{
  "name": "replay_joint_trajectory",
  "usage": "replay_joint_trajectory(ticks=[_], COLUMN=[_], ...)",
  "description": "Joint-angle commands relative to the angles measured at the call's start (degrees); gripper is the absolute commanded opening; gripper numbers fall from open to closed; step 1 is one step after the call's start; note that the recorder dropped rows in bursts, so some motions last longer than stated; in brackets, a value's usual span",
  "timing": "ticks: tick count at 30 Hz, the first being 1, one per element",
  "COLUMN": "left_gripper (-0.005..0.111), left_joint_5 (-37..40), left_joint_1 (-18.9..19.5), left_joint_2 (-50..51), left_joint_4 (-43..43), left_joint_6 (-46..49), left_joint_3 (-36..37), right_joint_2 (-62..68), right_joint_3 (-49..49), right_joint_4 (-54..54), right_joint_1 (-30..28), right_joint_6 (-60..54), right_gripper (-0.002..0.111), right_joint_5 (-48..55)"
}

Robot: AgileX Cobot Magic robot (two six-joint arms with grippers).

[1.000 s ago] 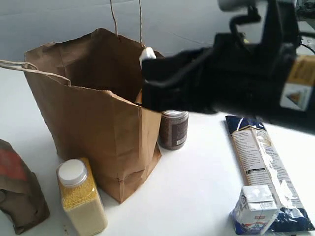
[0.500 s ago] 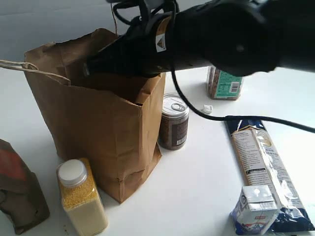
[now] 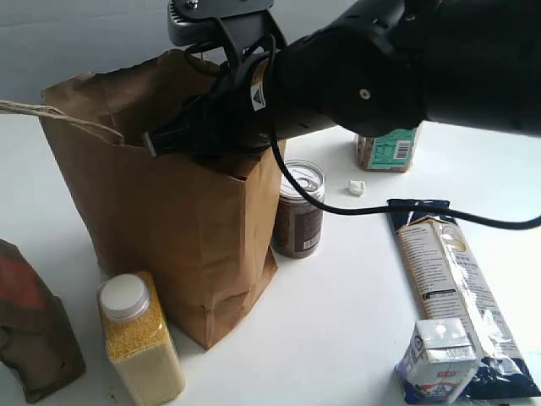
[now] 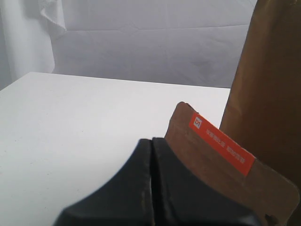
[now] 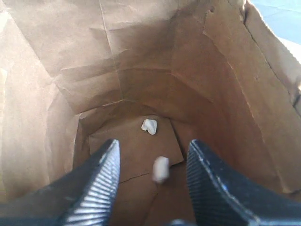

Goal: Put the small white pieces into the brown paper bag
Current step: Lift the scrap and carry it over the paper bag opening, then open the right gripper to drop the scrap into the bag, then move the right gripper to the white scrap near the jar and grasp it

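The tall brown paper bag [image 3: 169, 211] stands at the left of the table, and my right gripper [image 3: 156, 142] reaches into its open mouth. The right wrist view looks down inside the bag [image 5: 141, 70]: my right gripper [image 5: 153, 150] is open, one white piece [image 5: 149, 125] lies on the bag's bottom, and a second, blurred white piece [image 5: 160, 169] hangs loose between the fingers, touching neither. A third white piece [image 3: 356, 187] lies on the table beside the cans. My left gripper [image 4: 151, 143] is shut and empty, beside the dark pouch [image 4: 211, 155].
A dark can [image 3: 299, 207] stands against the bag's right side, with a green-labelled jar [image 3: 385, 150] behind it. A long pasta packet [image 3: 452, 279] and a white-and-blue carton [image 3: 435, 361] lie at the right. A yellow grain bottle [image 3: 139, 338] and the dark pouch [image 3: 30, 317] sit front left.
My right arm has swung left from over the can into the bag's mouth and dipped lower. Its gripper has let go of a white piece, which now drops inside the bag.
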Motion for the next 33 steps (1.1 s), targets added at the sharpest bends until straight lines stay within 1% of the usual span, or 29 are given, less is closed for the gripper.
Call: replay_joint_trajectory(ticks=[1, 3, 4, 7, 10, 12, 13, 14, 15, 16, 17, 18, 21, 25, 26, 27, 28, 29, 32, 33], left_gripper=[0.0, 0.0, 0.0, 0.0, 0.0, 0.0, 0.0, 0.0, 0.0, 0.0, 0.0, 0.0, 0.0, 0.0, 0.0, 0.0, 0.0, 0.0, 0.0, 0.0], left_joint_5=[-0.2, -0.2, -0.2, -0.2, -0.2, -0.2, -0.2, -0.2, -0.2, -0.2, -0.2, -0.2, -0.2, -0.2, -0.2, -0.2, -0.2, -0.2, -0.2, -0.2], left_joint_1=[-0.3, -0.3, -0.3, -0.3, -0.3, -0.3, -0.3, -0.3, -0.3, -0.3, -0.3, -0.3, -0.3, -0.3, -0.3, -0.3, -0.3, -0.3, -0.3, -0.3], left_joint_2=[-0.2, -0.2, -0.2, -0.2, -0.2, -0.2, -0.2, -0.2, -0.2, -0.2, -0.2, -0.2, -0.2, -0.2, -0.2, -0.2, -0.2, -0.2, -0.2, -0.2], left_joint_4=[-0.4, -0.4, -0.4, -0.4, -0.4, -0.4, -0.4, -0.4, -0.4, -0.4, -0.4, -0.4, -0.4, -0.4, -0.4, -0.4, -0.4, -0.4, -0.4, -0.4], left_joint_6=[-0.3, -0.3, -0.3, -0.3, -0.3, -0.3, -0.3, -0.3, -0.3, -0.3, -0.3, -0.3, -0.3, -0.3, -0.3, -0.3, -0.3, -0.3, -0.3, -0.3], left_joint_3=[0.2, 0.2, 0.2, 0.2, 0.2, 0.2, 0.2, 0.2, 0.2, 0.2, 0.2, 0.2, 0.2, 0.2, 0.2, 0.2, 0.2, 0.2, 0.2, 0.2], right_joint_2=[-2.2, -4.5, -5.9, -10.1, -13.4, -15.0, -16.7, -17.3, -18.5, -18.9, -19.2, -19.2, -19.1, -17.4, -15.6, -13.2, -10.2, -7.7, -0.1, 2.6], right_joint_3=[-0.8, -0.8, -0.8, -0.8, -0.3, 1.9, 6.3, 8.3, 13.6, 16.1, 20.2, 21.4, 25.0, 23.2, 21.7, 19.8, 17.4, 15.4, 9.0, 6.8], right_joint_4=[-3.4, -6.3, -7.2, -8.5, -8.7, -10.0, -10.4, -10.4, -10.5, -10.5, -10.5, -10.5, -10.5, -9.4, -6.9, -2.1, 3.6, 7.5, 14.9, 16.4], right_joint_1=[0.0, 0.3, 0.6, 1.8, 3.2, 3.9, 4.0, 4.0, 2.6, 1.9, -0.2, -1.2, -8.7, -19.5, -21.9, -24.2, -25.9, -26.7, -28.7, -29.0], right_joint_6=[1.8, 4.7, 6.1, 7.0, 5.8, 5.6, 6.1, 6.6, 8.4, 9.2, 11.2, 12.3, 14.9, 13.6, 10.0, 4.0, -2.8, -7.0, -14.9, -16.8], right_gripper=[0.043, 0.04, 0.037, 0.018, 0.0, 0.0, 0.0, 0.0, 0.0, 0.0, 0.0, 0.0, 0.0, 0.0, 0.0, 0.0, 0.0, 0.0, 0.001, 0.003], right_joint_5=[-0.2, -0.1, 0.4, 3.8, 10.8, 12.9, 12.6, 12.4, 11.0, 10.1, 8.6, 8.3, 7.4, 4.8, 5.1, 5.1, 5.5, 6.2, 10.5, 12.2])
